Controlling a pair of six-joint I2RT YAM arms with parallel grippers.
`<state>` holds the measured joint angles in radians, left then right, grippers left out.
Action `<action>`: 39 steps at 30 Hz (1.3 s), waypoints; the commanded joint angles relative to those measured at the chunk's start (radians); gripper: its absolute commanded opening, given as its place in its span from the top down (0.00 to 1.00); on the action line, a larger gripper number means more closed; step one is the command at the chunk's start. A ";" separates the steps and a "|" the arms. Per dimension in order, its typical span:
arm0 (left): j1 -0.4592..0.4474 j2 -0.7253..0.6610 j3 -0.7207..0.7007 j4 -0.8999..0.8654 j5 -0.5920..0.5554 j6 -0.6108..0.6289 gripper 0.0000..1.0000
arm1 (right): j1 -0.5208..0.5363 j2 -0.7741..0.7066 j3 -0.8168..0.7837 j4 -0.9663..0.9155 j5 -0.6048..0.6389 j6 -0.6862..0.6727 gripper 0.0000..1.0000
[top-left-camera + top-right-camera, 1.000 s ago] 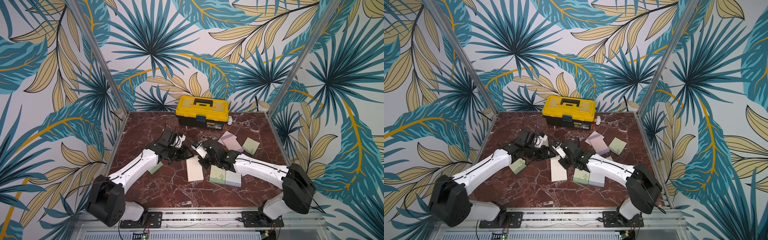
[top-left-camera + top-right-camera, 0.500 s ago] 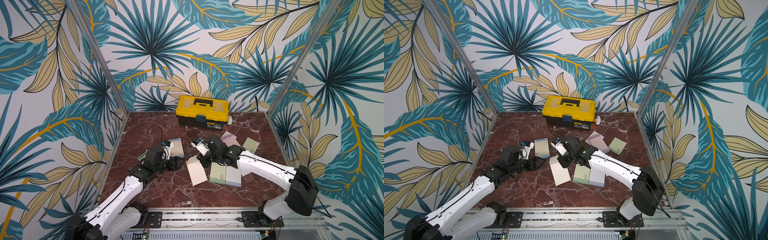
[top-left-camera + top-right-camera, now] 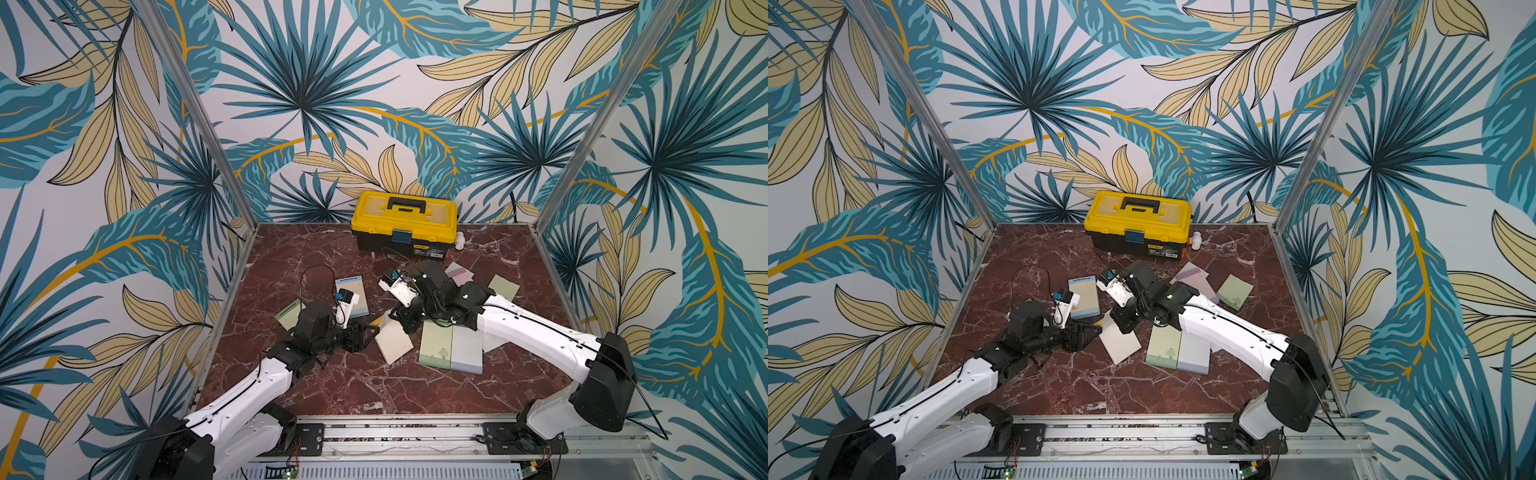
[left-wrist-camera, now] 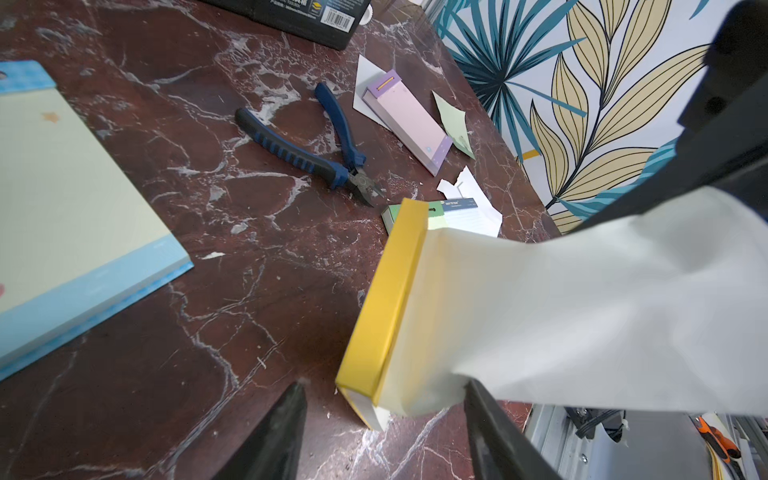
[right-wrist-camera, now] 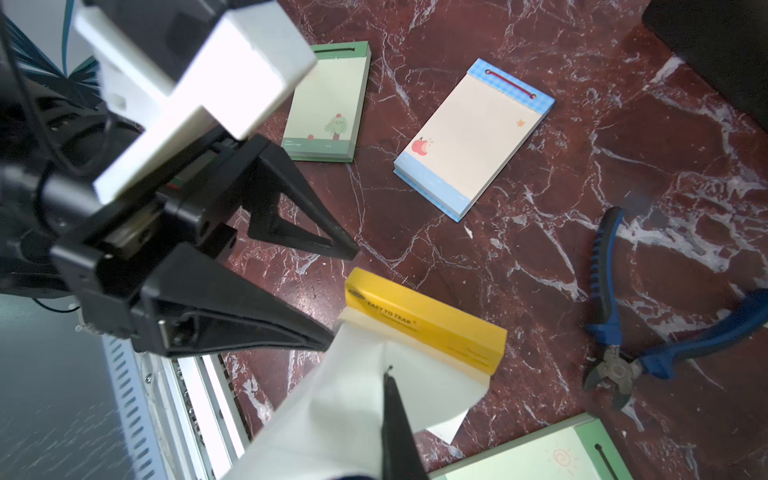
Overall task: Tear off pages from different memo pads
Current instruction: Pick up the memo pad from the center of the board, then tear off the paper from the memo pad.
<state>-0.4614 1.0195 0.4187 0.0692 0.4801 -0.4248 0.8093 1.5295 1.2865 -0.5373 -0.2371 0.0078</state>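
- Red marble table (image 3: 332, 390), leaf-print walls, yellow toolbox (image 3: 404, 226) at the back.
- Far left: green memo pad (image 3: 289, 314) lying flat, partly hidden by the left arm.
- left gripper (image 3: 371, 332): jaws wide apart, nothing held, tips just beside the cream pad's header corner.
- blue-bordered pad (image 3: 355, 293) flat, behind it.
- Centre: cream pad (image 3: 394, 344) on the table; its top page (image 4: 582, 291) lifted, joined at the yellow header (image 5: 424, 316).
- right gripper (image 3: 405, 323): closed, pinching the top page.
- pliers (image 4: 316, 153) on the marble, shown in both wrist views.
- Right: pale green pad (image 3: 435, 347) touching lavender pad (image 3: 467, 353); pink-lilac pad (image 3: 460, 272) and far green pad (image 3: 503, 289) further back.
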 commanded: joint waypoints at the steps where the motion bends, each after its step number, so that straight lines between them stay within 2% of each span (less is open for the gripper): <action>1: -0.002 0.017 -0.030 0.096 -0.018 0.022 0.37 | 0.001 -0.014 0.018 -0.021 -0.062 0.025 1.00; 4: -0.002 -0.054 -0.051 0.081 -0.044 0.021 0.37 | -0.034 0.007 0.030 -0.031 -0.048 0.032 1.00; 7: 0.004 -0.170 -0.051 -0.015 -0.092 0.038 0.36 | -0.052 0.038 0.051 -0.062 -0.031 0.032 1.00; 11: 0.004 -0.237 -0.084 0.017 -0.095 0.003 0.34 | -0.063 0.054 0.074 -0.089 -0.046 0.030 1.00; 17: -0.005 -0.151 -0.111 0.089 -0.006 -0.002 0.34 | -0.070 0.051 0.096 -0.096 -0.088 0.054 1.00; 24: -0.024 -0.069 -0.165 0.234 -0.014 0.004 0.34 | -0.076 0.054 0.111 -0.103 -0.136 0.084 1.00; 33: -0.032 0.188 -0.156 0.508 0.049 0.020 0.34 | -0.079 0.038 0.106 -0.092 -0.208 0.088 1.00; 37: -0.034 0.263 -0.142 0.604 0.098 0.001 0.38 | -0.080 0.034 0.107 -0.096 -0.211 0.087 1.00; 39: -0.034 0.273 -0.145 0.640 0.108 -0.013 0.43 | -0.085 0.033 0.105 -0.099 -0.215 0.087 1.00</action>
<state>-0.4908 1.2846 0.2569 0.5705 0.5426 -0.4255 0.7315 1.5787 1.3781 -0.6338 -0.4198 0.0834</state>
